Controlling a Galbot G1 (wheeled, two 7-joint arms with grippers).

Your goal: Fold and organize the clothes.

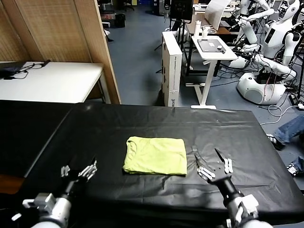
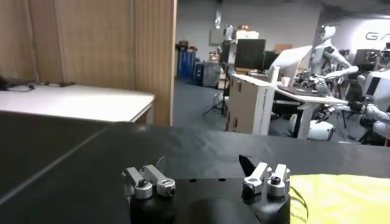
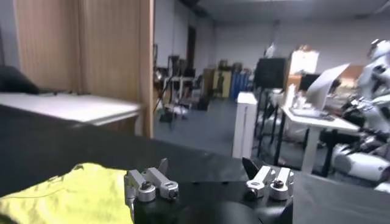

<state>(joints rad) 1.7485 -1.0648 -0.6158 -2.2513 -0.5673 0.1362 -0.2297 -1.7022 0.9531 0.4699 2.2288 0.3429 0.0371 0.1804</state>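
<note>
Shirt (image 1: 155,156) lies folded into a neat rectangle on the black table (image 1: 237,133), flat, nothing on it. It sits between the two grippers, touching neither.

Right gripper (image 1: 212,166) is just right of the shirt, well above the table, fingers spread wide, holding nothing. From its wrist camera the shirt (image 3: 67,192) shows just beside the right gripper (image 3: 207,182).

Left gripper (image 1: 79,170) is well left of the shirt, also well above the table, fingers spread, empty. Its wrist camera catches the left gripper (image 2: 207,181) with the shirt (image 2: 341,196) edge off to one side.
</note>
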